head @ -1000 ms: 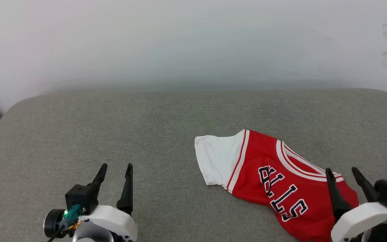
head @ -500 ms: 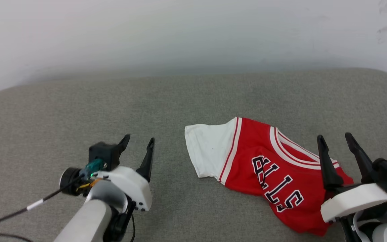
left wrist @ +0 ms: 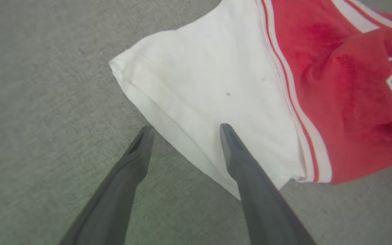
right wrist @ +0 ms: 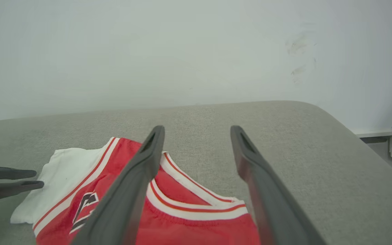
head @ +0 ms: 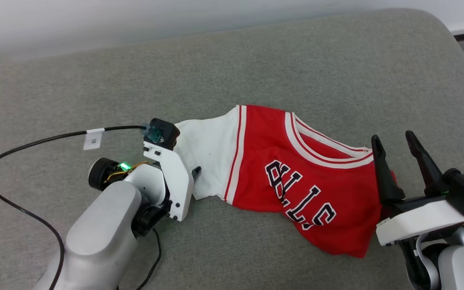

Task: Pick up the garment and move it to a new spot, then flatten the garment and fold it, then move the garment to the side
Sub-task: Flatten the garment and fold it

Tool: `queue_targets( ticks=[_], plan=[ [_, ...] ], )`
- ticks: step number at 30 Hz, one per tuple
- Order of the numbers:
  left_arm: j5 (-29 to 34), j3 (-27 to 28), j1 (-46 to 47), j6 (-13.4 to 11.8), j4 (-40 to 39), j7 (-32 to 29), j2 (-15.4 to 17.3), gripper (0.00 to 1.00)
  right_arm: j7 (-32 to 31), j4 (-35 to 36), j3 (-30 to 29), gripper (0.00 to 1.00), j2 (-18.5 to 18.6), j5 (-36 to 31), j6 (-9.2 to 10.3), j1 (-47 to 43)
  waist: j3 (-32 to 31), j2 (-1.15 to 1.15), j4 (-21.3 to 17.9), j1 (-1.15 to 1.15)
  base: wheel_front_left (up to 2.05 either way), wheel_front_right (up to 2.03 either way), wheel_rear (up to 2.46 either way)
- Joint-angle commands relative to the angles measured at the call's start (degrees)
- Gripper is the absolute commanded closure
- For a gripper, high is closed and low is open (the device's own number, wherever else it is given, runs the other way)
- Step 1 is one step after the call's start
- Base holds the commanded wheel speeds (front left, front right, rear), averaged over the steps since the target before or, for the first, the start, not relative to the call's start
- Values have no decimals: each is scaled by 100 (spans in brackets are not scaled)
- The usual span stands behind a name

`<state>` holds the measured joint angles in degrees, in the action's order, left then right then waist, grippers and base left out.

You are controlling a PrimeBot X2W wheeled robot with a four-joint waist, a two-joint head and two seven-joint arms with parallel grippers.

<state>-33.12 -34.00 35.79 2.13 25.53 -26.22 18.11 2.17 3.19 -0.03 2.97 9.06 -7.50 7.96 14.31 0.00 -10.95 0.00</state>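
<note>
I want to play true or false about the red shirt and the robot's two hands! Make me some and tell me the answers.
1. The garment lies on the grey cushion. True.
2. The left gripper is shut on the white sleeve. False: its fingers stand apart, straddling the sleeve's edge.
3. The right gripper is open. True.
4. The letters on the garment are yellow. False: they are black with white outlines.
</note>
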Motion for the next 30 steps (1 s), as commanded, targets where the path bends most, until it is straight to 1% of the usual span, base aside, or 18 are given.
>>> queue_targets(
  ticks=[1, 3, 6, 7, 8, 9, 11, 14, 18, 21, 26, 30],
  plan=[
    [-15, -84, 108, 35, 169, -269, 29, 0, 60, -51, -26, 0, -15, 61, 2, 45, 225, 0, -235, 0, 0, 0, 0],
    [-77, -245, 76, 94, 430, -756, 32, 0, 98, -99, -36, 0, -16, 78, 2, 32, 262, 0, -267, 0, 0, 0, 0],
    [-100, -472, -18, 145, 670, -1281, 5, 0, 133, -147, -54, 0, -15, 104, 2, 19, 298, 0, -281, 0, 0, 0, 0],
    [-117, -535, -46, 169, 708, -1381, -26, 45, 145, -156, -53, 0, -15, 119, 2, 17, 305, 0, -276, 0, 0, 0, 0],
    [-103, -588, -63, 192, 715, -1413, -53, 74, 153, -168, -52, 0, -15, 131, 2, 19, 306, 0, -270, 0, 0, 0, 0],
    [-79, -620, -68, 200, 702, -1387, -82, 100, 142, -186, -56, 0, -15, 142, 2, 30, 301, 0, -256, 0, 0, 0, 0],
    [2, -617, -52, 152, 623, -1147, -103, 100, 131, -221, -79, 0, -15, 137, 2, 48, 265, 0, -211, 0, 0, 0, 0],
    [173, -526, 63, 31, 449, -611, -60, 100, 92, -247, -117, 0, -14, 102, 2, 24, 123, 0, -95, 0, 0, 0, 0],
    [307, -314, 38, -227, 160, 112, 17, 100, -4, -255, -229, 0, -14, 42, 2, -73, -159, 0, 154, 0, 0, 0, 0],
    [312, -178, -223, -441, -170, 491, 92, 100, -91, -226, -312, 0, -14, 35, 2, -181, -376, 0, 381, 0, 0, 0, 0],
    [219, 107, -963, -856, -930, 816, 458, 100, -276, -140, -472, 0, -13, 18, 2, -425, -725, 0, 765, 0, 0, 0, 0],
    [114, 326, -1820, -1271, -1544, 878, 810, 100, -412, -49, -573, 0, -13, 26, 2, -622, -923, 0, 1022, 0, 0, 0, 0]
  ],
)
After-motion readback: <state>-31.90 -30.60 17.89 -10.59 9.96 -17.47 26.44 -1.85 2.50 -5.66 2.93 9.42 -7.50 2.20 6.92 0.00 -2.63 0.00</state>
